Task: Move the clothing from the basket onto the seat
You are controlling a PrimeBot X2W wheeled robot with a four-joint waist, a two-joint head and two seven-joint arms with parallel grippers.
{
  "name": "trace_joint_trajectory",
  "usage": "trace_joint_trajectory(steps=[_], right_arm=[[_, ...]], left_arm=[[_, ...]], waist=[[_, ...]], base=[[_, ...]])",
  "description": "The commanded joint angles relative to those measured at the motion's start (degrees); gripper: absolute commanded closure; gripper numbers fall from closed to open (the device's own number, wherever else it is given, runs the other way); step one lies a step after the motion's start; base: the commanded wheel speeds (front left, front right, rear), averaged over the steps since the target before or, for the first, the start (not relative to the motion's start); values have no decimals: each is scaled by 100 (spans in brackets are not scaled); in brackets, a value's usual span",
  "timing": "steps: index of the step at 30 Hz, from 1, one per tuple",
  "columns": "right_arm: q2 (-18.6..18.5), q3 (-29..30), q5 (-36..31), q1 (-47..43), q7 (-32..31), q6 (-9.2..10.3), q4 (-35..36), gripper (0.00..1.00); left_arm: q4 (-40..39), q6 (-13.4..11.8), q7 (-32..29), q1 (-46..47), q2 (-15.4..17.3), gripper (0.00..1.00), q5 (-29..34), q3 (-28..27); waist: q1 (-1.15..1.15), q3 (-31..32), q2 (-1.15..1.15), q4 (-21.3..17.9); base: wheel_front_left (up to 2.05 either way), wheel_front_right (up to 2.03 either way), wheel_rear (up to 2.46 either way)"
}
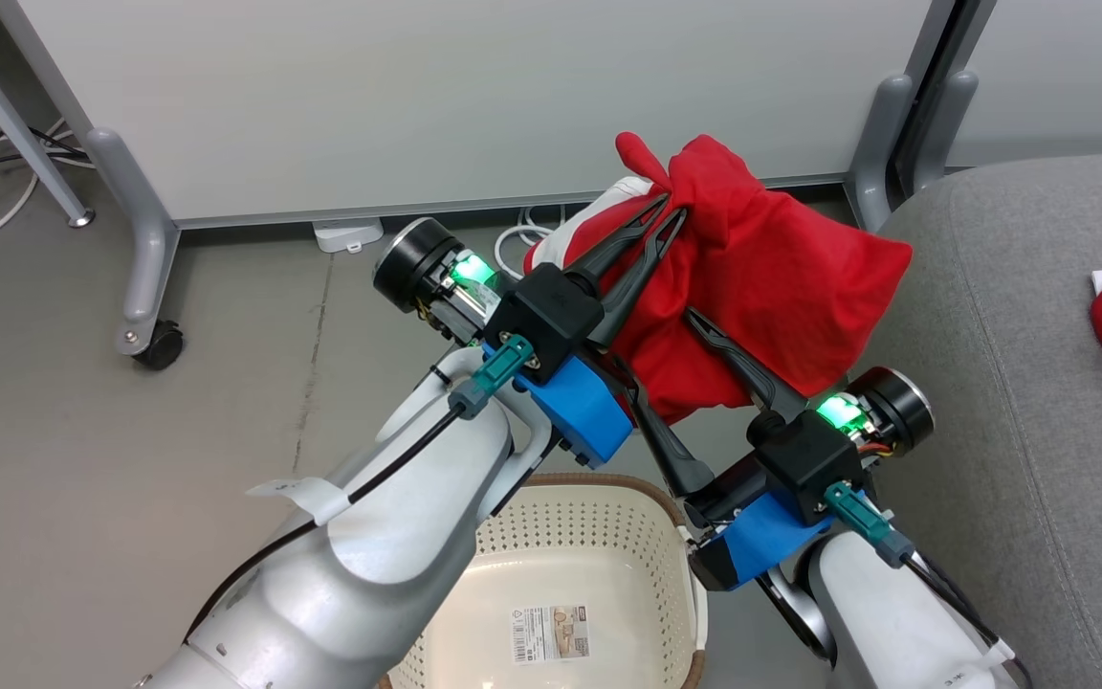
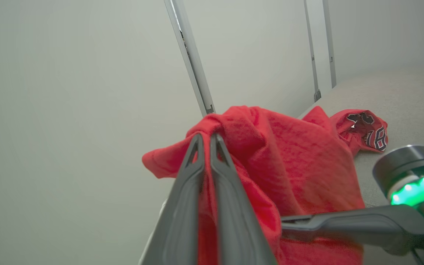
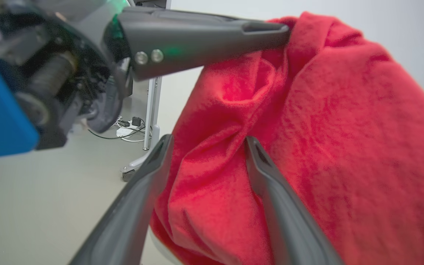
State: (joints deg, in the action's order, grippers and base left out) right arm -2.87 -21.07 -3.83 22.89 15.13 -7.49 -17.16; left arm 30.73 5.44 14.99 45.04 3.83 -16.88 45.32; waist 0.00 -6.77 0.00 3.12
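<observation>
While I watch the head view, the left gripper (image 1: 671, 204) sits just above frame centre with its two dark fingers pressed together on a bunched fold of the red garment (image 1: 781, 277), which hangs in the air from that pinch and spreads toward the right of the frame. A white part of the fabric shows just left of the pinched fold. In the left wrist view the same fingers (image 2: 193, 173) rise from the bottom edge, tips closed, with red cloth squeezed in the narrow slot between them. Lower and to the right in the head view, the right gripper (image 1: 651, 340) has its fingers spread wide, one lying across the front of the garment and the other running beneath its hanging lower edge. In the right wrist view red cloth bulges into the gap of that gripper (image 3: 208, 139); I cannot tell from here whether the pads actually bear on it. The cream perforated basket (image 1: 599, 517) sits at bottom centre, below both grippers, and its paper label (image 1: 551, 633) shows on the bare inside bottom. The grey seat (image 1: 1010, 335) fills the right side of the frame, and the garment's right tip hangs just over its rounded corner. A second red garment, the numbered jersey (image 2: 366, 130), lies on the seat at the far right.
</observation>
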Motion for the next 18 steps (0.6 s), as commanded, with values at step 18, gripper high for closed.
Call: trace_joint_trajectory(steps=[18], right_arm=[[-74,1319,81,-1025,1,-1,1599,0]], left_arm=[[45,-10,28,-167,313,100,87,-400]], waist=[[0,93,0,-265]], base=[[0,0,0]])
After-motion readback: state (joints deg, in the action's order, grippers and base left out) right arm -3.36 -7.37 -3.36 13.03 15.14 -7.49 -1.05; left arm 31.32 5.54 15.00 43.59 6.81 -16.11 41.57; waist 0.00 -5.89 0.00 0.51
